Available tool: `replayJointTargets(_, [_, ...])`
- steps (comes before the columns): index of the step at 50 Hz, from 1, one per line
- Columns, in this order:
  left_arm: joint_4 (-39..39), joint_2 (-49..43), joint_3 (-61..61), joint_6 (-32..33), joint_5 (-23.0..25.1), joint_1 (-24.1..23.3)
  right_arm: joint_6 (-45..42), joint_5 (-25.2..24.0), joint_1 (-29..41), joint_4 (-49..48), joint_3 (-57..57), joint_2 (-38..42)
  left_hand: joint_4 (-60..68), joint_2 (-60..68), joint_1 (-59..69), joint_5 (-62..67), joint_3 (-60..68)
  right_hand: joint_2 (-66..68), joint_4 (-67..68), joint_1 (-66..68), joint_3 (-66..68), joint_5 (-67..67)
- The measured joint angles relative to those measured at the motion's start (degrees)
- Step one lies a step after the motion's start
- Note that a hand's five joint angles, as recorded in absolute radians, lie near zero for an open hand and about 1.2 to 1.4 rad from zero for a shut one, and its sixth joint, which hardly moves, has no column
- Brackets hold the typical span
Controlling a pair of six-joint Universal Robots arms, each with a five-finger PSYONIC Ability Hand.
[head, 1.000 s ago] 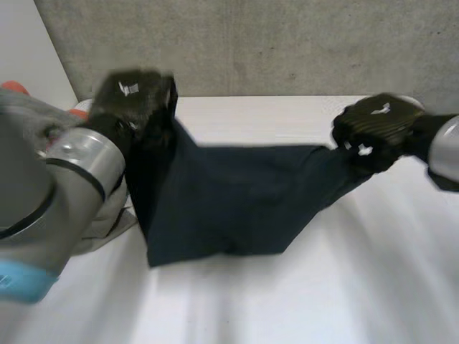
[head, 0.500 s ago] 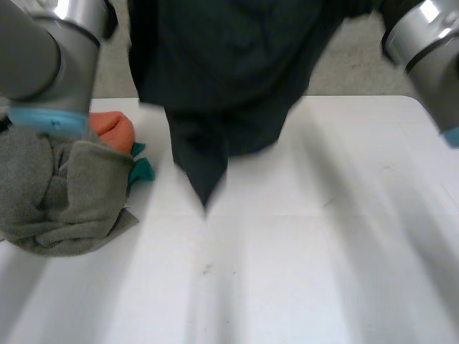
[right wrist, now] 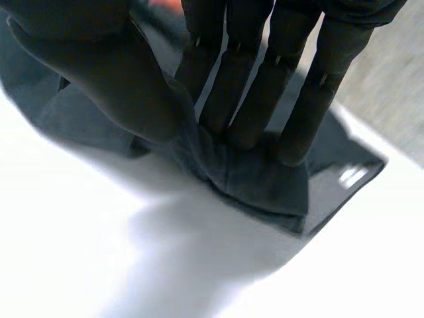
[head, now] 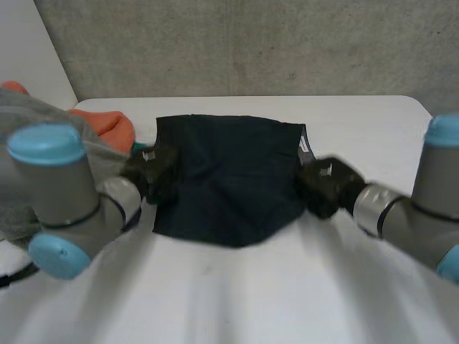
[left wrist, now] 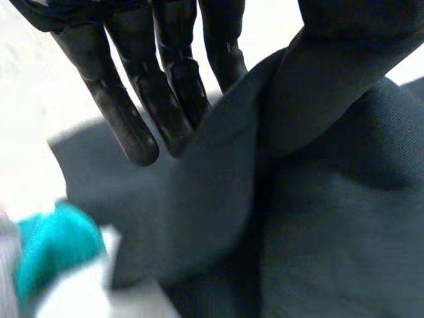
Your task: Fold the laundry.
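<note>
A dark navy garment (head: pixel 229 179) is spread out between my hands, its near part still held above the white table (head: pixel 358 122), its near edge slightly rounded. My left hand (head: pixel 154 175) is at the garment's left edge, pinching a fold of the cloth (left wrist: pixel 225 172) between thumb and straight fingers (left wrist: pixel 132 126). My right hand (head: pixel 326 186) is at the right edge, near a white label (right wrist: pixel 351 175), and pinches the cloth (right wrist: pixel 265 175) between thumb and fingers (right wrist: pixel 298 112) in the same way.
A heap of other laundry sits at the table's left: a grey garment (head: pixel 43 122), an orange piece (head: pixel 107 125) and a teal piece (left wrist: pixel 50 248). A concrete wall (head: pixel 251 43) rises behind the table's far edge.
Both hands swung the navy garment up high in the air, then started bringing it down; it is still coming down to the table with both hands holding its side edges.
</note>
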Motion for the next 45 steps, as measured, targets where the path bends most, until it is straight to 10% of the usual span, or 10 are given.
replayJointTargets(7, [-1.5,3.0,-4.6,6.3,-0.2,-0.9,-1.3,0.6,-0.6,-1.9,4.2,2.2,-35.1,-34.6,-35.3,-32.6,-34.1,0.7,0.0,0.0,0.3,0.0])
replayJointTargets(14, [-3.4,12.5,-9.7,7.6,-1.8,-3.0,0.1,0.4,-0.6,-3.1,5.3,0.6,-46.7,-46.0,-44.4,-44.4,-45.4,0.7,0.0,0.0,0.3,0.0])
replayJointTargets(26, [-2.5,21.2,-23.4,16.2,-5.5,-7.0,1.2,0.5,0.1,-4.5,7.1,-0.2,-34.7,-34.9,-32.2,-32.2,-34.4,0.7,0.0,0.0,0.3,0.0])
replayJointTargets(45, [3.7,2.5,-14.9,22.7,-7.3,-5.5,-0.2,0.6,0.8,-4.8,8.1,0.3,-32.3,-31.9,-30.0,-30.0,-31.5,0.7,0.2,0.0,0.5,0.0])
